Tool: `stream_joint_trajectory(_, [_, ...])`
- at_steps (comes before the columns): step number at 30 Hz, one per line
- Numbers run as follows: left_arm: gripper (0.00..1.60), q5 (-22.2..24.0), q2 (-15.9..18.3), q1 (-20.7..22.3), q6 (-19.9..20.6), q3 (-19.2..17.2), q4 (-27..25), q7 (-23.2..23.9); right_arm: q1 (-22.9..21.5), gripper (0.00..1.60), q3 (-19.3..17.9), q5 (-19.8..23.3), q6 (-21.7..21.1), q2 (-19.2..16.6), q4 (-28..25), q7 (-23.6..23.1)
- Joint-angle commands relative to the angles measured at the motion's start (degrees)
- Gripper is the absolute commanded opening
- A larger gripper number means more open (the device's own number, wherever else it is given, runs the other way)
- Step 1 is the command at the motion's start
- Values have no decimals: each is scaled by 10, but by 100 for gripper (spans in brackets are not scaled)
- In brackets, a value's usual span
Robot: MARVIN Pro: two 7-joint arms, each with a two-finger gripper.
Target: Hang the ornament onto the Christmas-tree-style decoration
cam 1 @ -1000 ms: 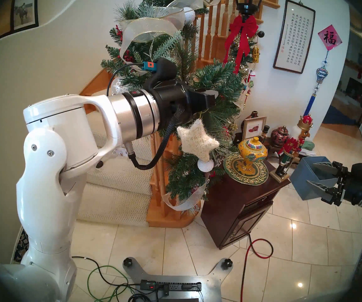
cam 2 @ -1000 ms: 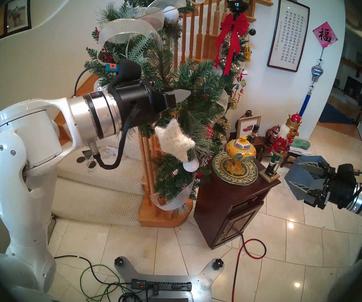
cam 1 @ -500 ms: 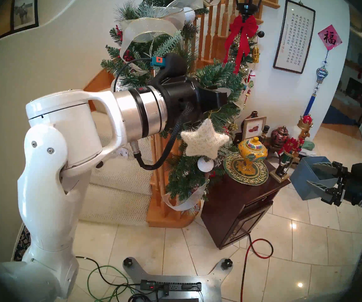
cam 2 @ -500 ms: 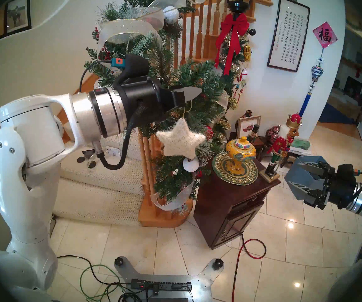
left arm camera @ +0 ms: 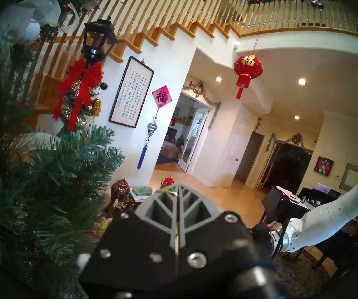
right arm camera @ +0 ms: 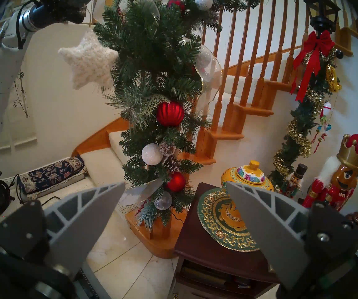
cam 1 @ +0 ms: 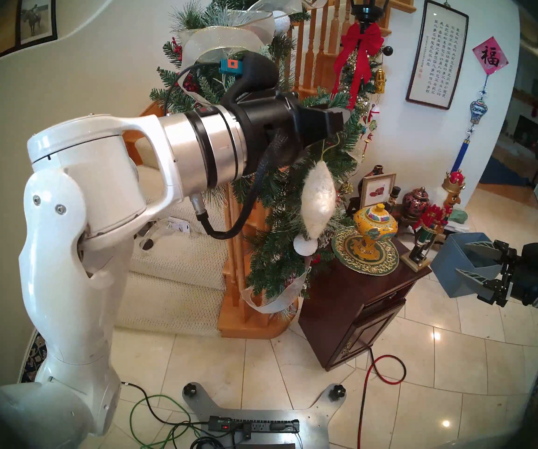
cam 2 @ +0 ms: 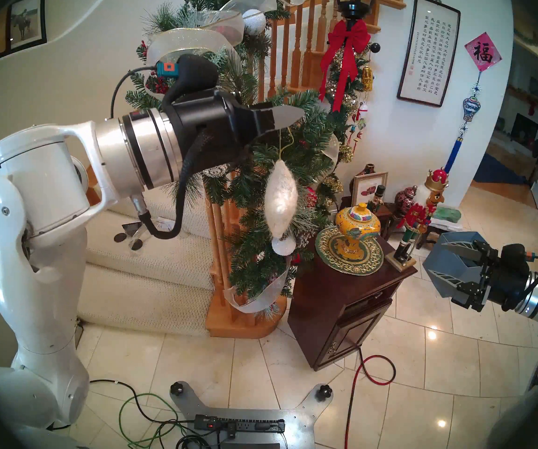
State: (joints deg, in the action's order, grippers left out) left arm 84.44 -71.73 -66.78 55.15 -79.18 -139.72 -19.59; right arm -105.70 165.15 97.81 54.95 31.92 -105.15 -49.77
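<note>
White fuzzy star (cam 1: 318, 199) dangling edge-on to the head camera from a thin gold string (cam 1: 325, 150), set against the green needles of the pine garland (cam 1: 270, 257) and not yet hooked on any branch. Seen broadside from the right wrist, one point brushing the foliage at 3 o'clock.

String caught at 12 o'clock of the star in the left pincer (cam 1: 342, 118), pressed fully together on it and pointing level past the garland's upper boughs. Small white glittery ball (cam 1: 304, 244) just under the star's lowest point, at 6 o'clock. Sheer silvery ribbon (cam 1: 225, 41) looping through the greenery at 11 o'clock.

At 4 o'clock of the star, a dark wooden counter (cam 1: 332, 309) carrying a yellow lidded jar (cam 1: 374, 224) on a green-and-gold mat (cam 1: 351, 260), with a nutcracker figure (cam 1: 436, 218) at the far corner. Red bow (cam 1: 361, 46) on a black lamp post at 1 o'clock.

Right pincer (cam 1: 462, 257) well apart at 4 o'clock, near the head view's edge, spread wide with nothing between its fingers (right arm camera: 91, 208) in its own wrist view.
</note>
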Motion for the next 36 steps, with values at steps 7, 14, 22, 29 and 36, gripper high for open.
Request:
stream_joint_trajectory(7, [0,14,-10,43,-1,-21,-3,-15,0,160,-1,-2,1,0,0,-21])
stream_joint_trajectory(14, [0,29,-16,64,-1,-31,-3,-27,0,160,-1,-3,1,0,0,-19])
stream_joint_trajectory(22, [0,45,-24,83,-1,-33,-3,-35,0,160,-1,-4,1,0,0,-18])
stream_joint_trajectory(29, [0,62,-31,105,-1,-38,-3,-40,0,160,-1,-5,1,0,0,-18])
stream_joint_trajectory(36, [0,75,-31,116,-1,-42,-3,-50,0,160,-1,-5,1,0,0,-19])
